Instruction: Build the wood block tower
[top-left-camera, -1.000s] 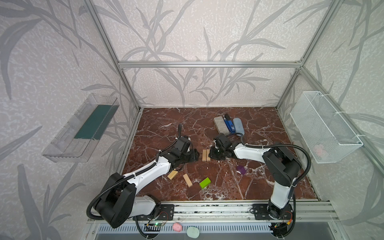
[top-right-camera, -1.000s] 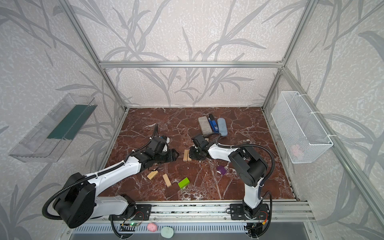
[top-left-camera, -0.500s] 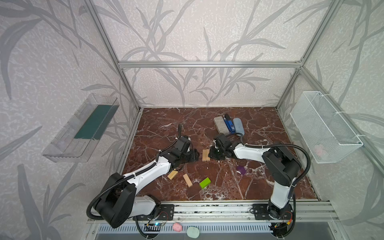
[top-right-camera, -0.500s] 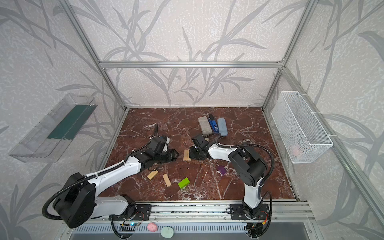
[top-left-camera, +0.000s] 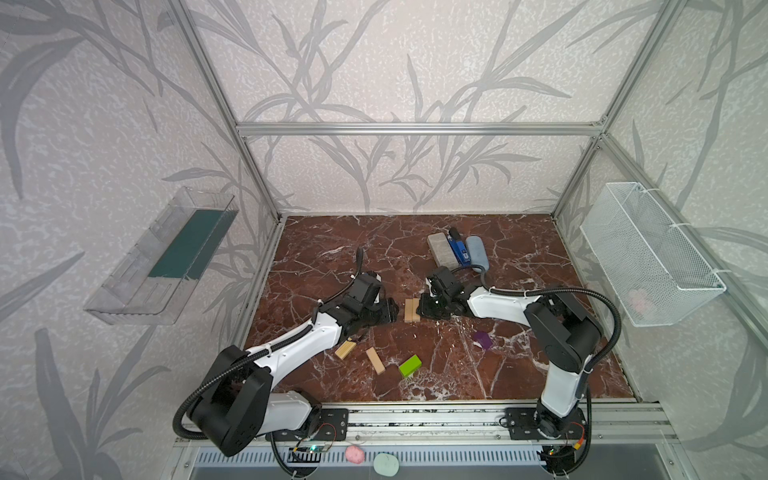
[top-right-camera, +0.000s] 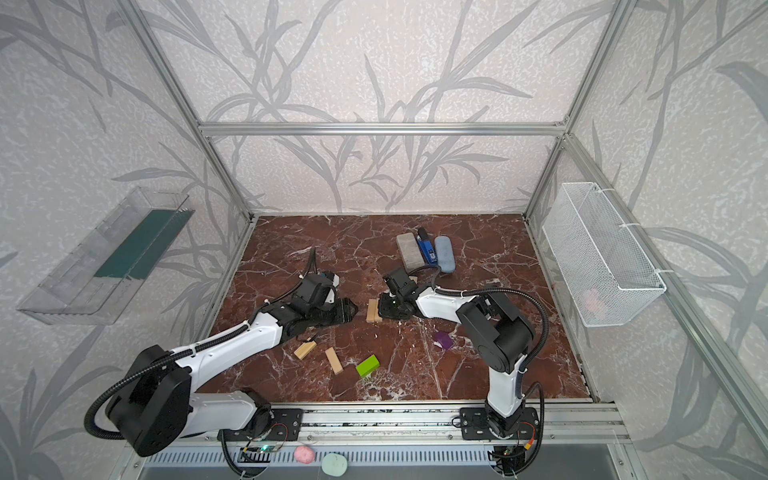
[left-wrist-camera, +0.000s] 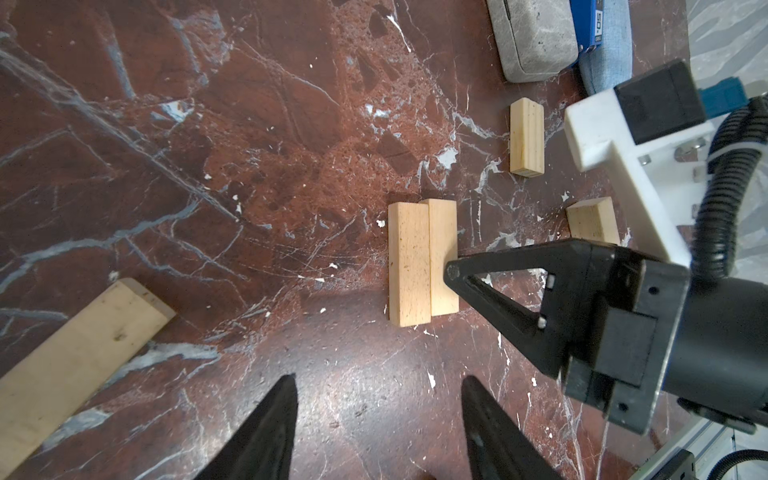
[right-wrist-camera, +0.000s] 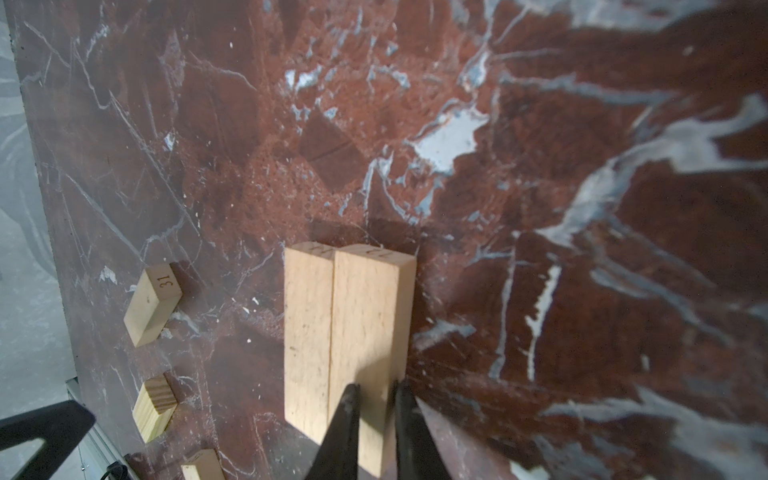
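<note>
Tower (top-left-camera: 411, 310) so far is one layer: two pale planks lying flat and touching side by side near the middle of the desk (top-left-camera: 332, 249), their ends slightly staggered. Nothing sits on top, so the build is barely begun. Nothing has shifted over the last second and both arms hold their places, which I read as a pause while the layer is squared up. In both top views the right fingers (left-wrist-camera: 540, 257) are closed on the right-hand plank, tips against the layer's 3 o'clock side. At 9 o'clock the left fingers (left-wrist-camera: 270, 428) stand part-open and empty, aimed at it but short of touching. From the layer, the green block (top-left-camera: 409, 365) lies at 6 o'clock, the purple block (top-left-camera: 482, 339) at 4, and two loose planks (top-left-camera: 375, 360) at 7.
</note>
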